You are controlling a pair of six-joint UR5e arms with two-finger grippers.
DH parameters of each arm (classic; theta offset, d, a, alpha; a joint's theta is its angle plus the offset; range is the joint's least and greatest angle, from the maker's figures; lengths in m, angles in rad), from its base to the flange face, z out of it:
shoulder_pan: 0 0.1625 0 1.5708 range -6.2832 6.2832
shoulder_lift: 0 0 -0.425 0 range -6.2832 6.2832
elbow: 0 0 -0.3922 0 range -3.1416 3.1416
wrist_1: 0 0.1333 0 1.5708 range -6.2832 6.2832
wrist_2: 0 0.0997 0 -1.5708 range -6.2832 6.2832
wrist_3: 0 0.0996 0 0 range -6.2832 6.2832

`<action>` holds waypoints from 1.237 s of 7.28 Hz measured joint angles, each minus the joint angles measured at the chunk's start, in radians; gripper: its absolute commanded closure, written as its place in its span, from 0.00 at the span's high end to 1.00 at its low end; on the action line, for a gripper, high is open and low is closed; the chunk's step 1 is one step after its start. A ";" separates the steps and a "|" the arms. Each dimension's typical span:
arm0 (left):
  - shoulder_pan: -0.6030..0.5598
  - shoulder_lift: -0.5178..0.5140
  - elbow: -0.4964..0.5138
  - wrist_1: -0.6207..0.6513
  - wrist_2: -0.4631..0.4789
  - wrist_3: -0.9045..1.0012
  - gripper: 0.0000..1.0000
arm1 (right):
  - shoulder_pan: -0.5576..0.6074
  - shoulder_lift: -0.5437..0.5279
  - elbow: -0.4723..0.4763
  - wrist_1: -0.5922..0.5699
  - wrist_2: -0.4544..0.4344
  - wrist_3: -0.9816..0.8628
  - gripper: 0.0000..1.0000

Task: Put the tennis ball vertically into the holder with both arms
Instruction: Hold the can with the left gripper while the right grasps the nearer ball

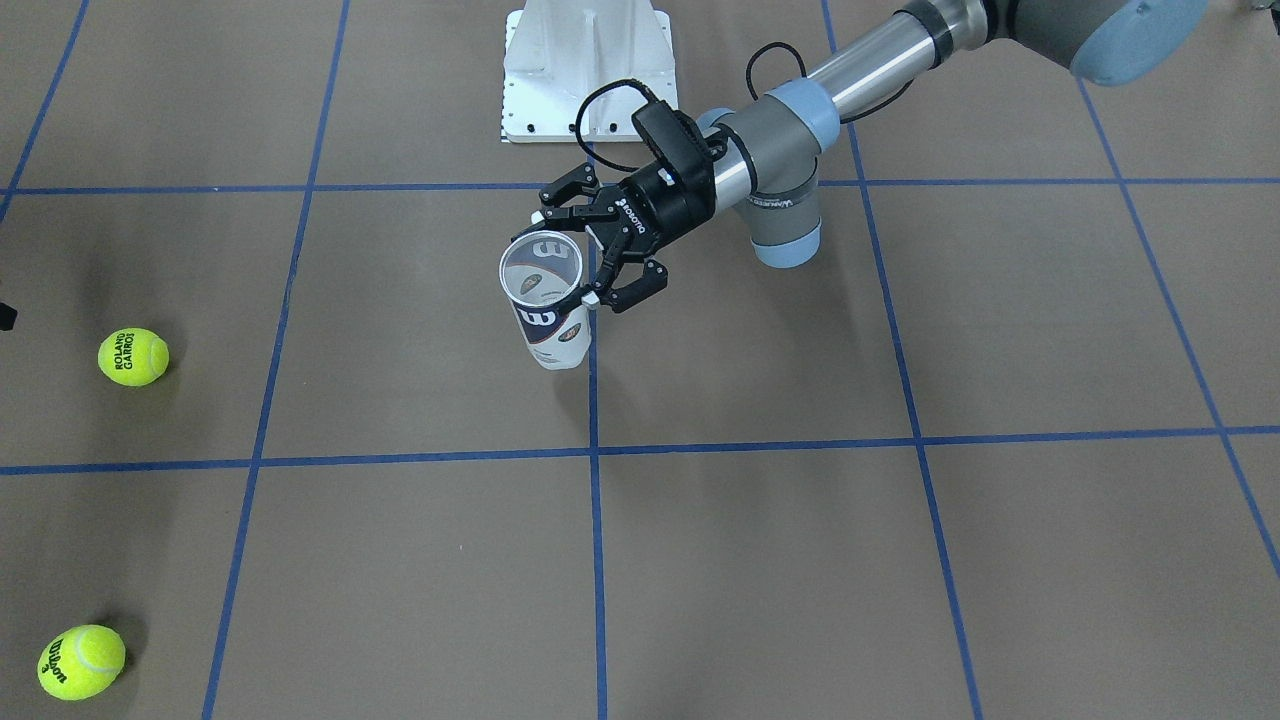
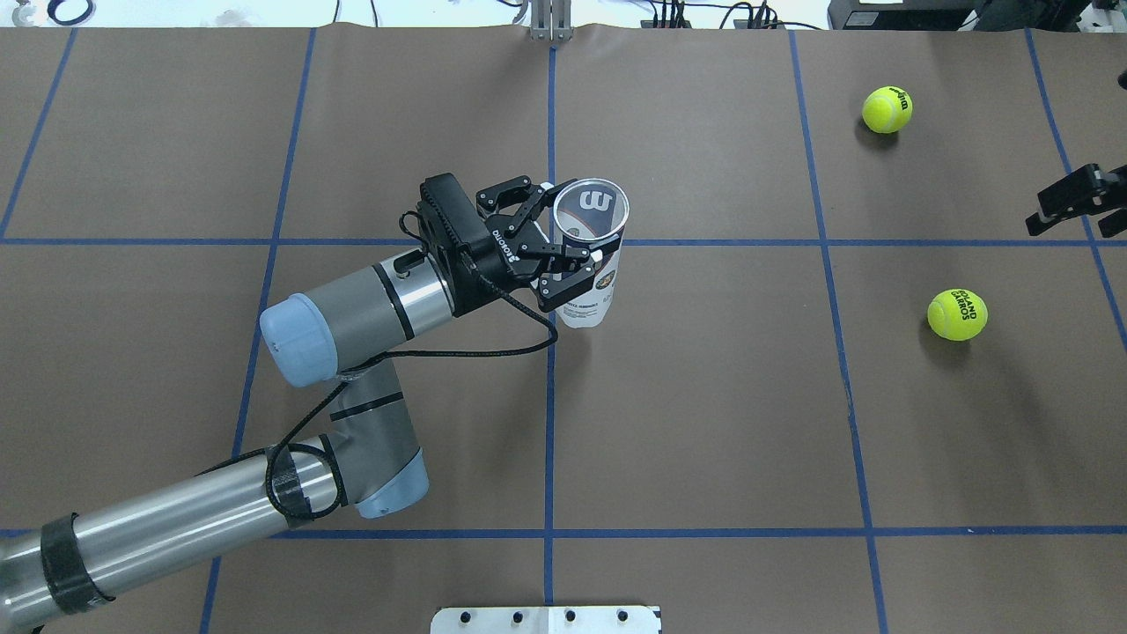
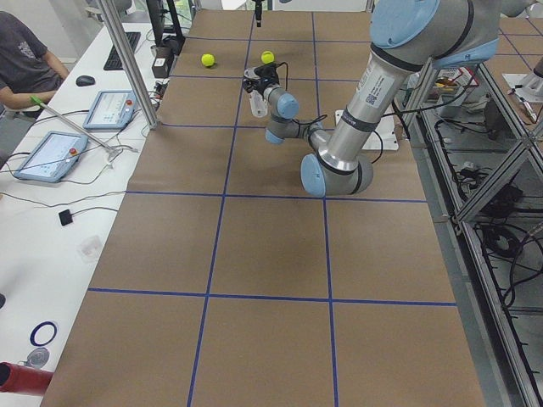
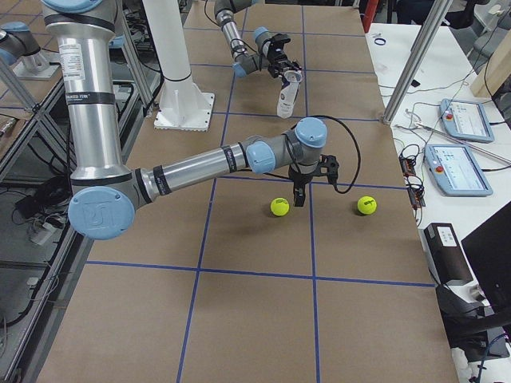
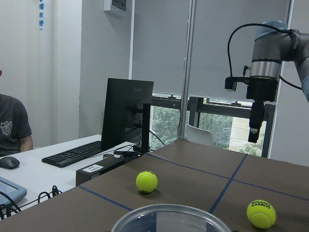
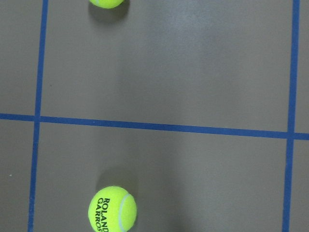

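One wide brown worktop, divided into squares by blue tape lines, carries everything. Over it reach my two arms. The left arm comes in low and bends toward the middle of the worktop. The right arm stretches to the right side, with its wrist pointing straight down. My left claw is clamped on the holder, one of the fingers on each side of the clear wall just below the rim. The holder is upright with its open mouth upward, near the centre of the worktop and just beside the crossing of two blue lines. Its label with the white "W" is turned away from my base. Its bottom hangs above the worktop, but how far above I cannot tell. My right claw hangs over the worktop well apart from the holder. It is cut by the edge of the overhead view, but it is spread open. Two yellow tennis balls lie on the worktop on this side. The Roland Garros ball is near the right claw, on the side toward my base, and the Wilson ball is farther from my base.
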 measured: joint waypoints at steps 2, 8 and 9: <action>0.008 0.001 0.005 -0.014 0.006 0.001 0.77 | -0.117 -0.022 -0.023 0.151 -0.098 0.147 0.99; 0.008 0.002 0.006 -0.022 0.006 0.001 0.77 | -0.259 -0.052 -0.198 0.457 -0.178 0.264 0.99; 0.008 0.002 0.007 -0.022 0.006 0.001 0.77 | -0.270 -0.049 -0.206 0.462 -0.179 0.266 0.92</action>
